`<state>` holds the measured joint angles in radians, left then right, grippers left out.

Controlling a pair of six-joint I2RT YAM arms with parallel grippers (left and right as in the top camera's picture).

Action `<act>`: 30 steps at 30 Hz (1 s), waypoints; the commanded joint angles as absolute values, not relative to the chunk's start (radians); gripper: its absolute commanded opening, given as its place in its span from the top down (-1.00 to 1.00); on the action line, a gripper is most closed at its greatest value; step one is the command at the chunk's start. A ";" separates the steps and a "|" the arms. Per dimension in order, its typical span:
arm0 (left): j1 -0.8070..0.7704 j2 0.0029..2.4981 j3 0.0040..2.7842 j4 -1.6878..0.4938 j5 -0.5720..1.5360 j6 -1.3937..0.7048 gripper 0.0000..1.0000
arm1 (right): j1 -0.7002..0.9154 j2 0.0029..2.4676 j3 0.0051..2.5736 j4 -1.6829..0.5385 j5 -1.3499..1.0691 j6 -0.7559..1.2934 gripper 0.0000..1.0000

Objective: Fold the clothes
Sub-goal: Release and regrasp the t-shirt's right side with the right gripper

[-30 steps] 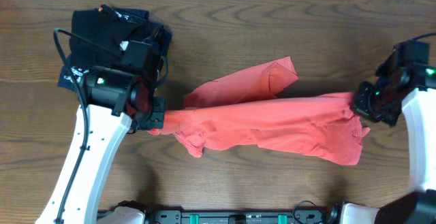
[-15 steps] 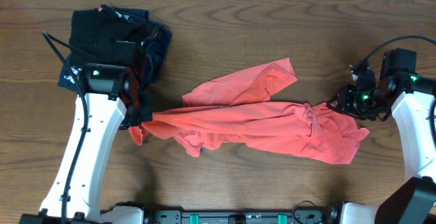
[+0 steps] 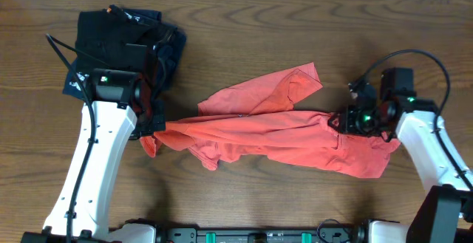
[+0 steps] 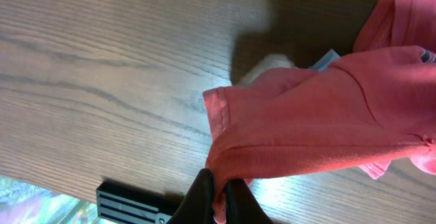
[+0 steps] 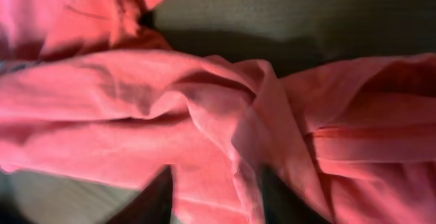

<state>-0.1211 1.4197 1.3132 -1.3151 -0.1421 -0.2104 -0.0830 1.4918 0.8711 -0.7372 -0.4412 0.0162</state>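
The left gripper (image 3: 153,130) is clamped shut on one end of the coral-red T-shirt (image 3: 273,136). Its wrist camera shows the two dark fingertips (image 4: 219,195) pressed together with a bunched wad of red cloth pinched between them. From that pinch the shirt runs up and away from the tool, its stitched hem (image 4: 214,109) hanging just clear of the wooden table (image 3: 259,21). A small pale tag (image 4: 325,60) peeks out behind the far edge of the fabric.

From above, the shirt lies as a long rumpled band from the left gripper's tips to beneath the right gripper (image 3: 340,120), and a little beyond it. One loose flap (image 3: 295,80) is thrown off to the side, between the two arms and toward the far edge of the table.

The right gripper hangs over the other end of the shirt with its jaws parted. In its own camera the two dark fingers (image 5: 155,195) show as blurred shapes set well apart, with a raised ridge of red cloth running between them. I can't make out whether the pads touch the fabric. Wrinkled cloth fills nearly everything ahead of this tool, with a dark strip of table past it.

Behind the left arm sit a folded black garment (image 3: 111,32) and, just beside it, a folded navy garment (image 3: 171,43).
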 commanded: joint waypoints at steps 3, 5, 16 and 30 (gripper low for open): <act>-0.116 1.417 1.316 -1.320 -0.165 -0.223 0.88 | -0.066 1.489 0.848 -0.686 -0.326 0.093 0.94; -0.116 1.417 1.316 -1.322 -0.165 -0.223 0.88 | -0.068 1.482 0.859 -0.686 -0.321 0.096 0.99; -0.116 1.416 1.317 -1.327 -0.165 -0.223 0.88 | -0.186 1.259 1.024 -0.762 -0.150 0.179 0.97; -0.116 1.416 1.317 -1.322 -0.165 -0.223 0.88 | -0.086 1.374 0.918 -0.746 -0.286 0.160 0.04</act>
